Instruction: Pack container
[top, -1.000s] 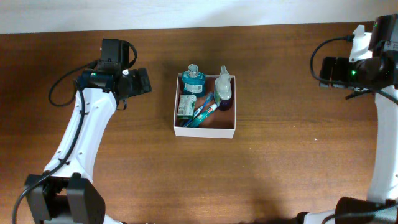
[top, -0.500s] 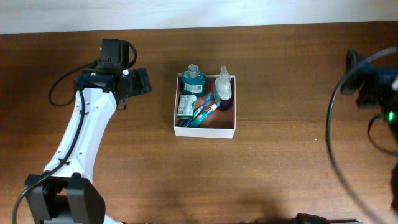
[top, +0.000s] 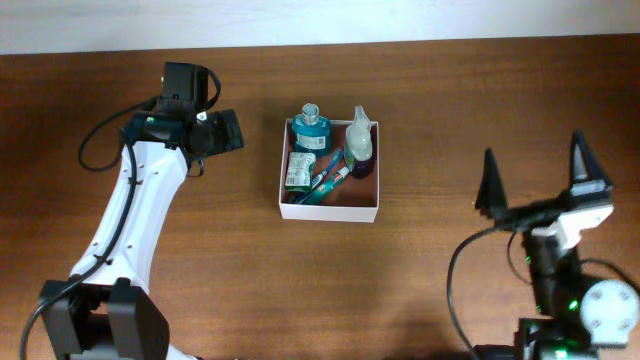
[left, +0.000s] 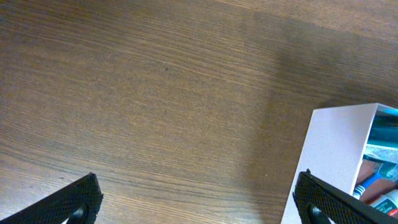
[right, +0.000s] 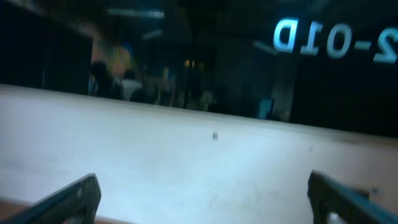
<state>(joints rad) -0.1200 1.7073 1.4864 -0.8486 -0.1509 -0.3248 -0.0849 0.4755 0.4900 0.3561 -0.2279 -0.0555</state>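
**Overhead:** the container (top: 283, 185) sits abt mid-tabletop (top: 450, 90), w/ white walls and a reddish-brown floor. The contents crowd its 12 and 9 o'clock sides.
- Blue bottle (top: 311, 127) is at the 11 o'clock corner and pale bottle (top: 360, 142) at 1 o'clock, both against the far wall. Prob. that keeps them from rolling; upright or propped, can't tell.
- Green-and-white packet (top: 299, 170) lies flat by the 9 o'clock wall, w/ toothbrushes (top: 328, 180) running diagonal beside it.
- The 5 o'clock corner of the floor is bare.

Left tool (top: 224, 131) is at 9 o'clock of the box, near but apart. Right tool (top: 533, 150) is well off at 4 o'clock, fingers pointing up, spread wide, empty. That arm is still moving. Nothing else to pack shows outside the box, so I'd judge packing about done.

**Left wrist:** left tool (left: 202, 208) is wide, w/ only the finger ends showing at both lower corners and nothing btwn them. The container's white wall (left: 329, 162) is at 4 o'clock of the frame, w/ a bit of teal contents peeking over. The rest is dark brown tabletop: matte, fine straight grain, and a darker band near the box.

**Right wrist:** blurred. Right tool (right: 205, 208) is wide w/ nothing held. This cam faces the room, not the tabletop. A pale wall runs across the middle, w/ dark glass above showing lights and lettering too soft to trust. The container isn't in this view.
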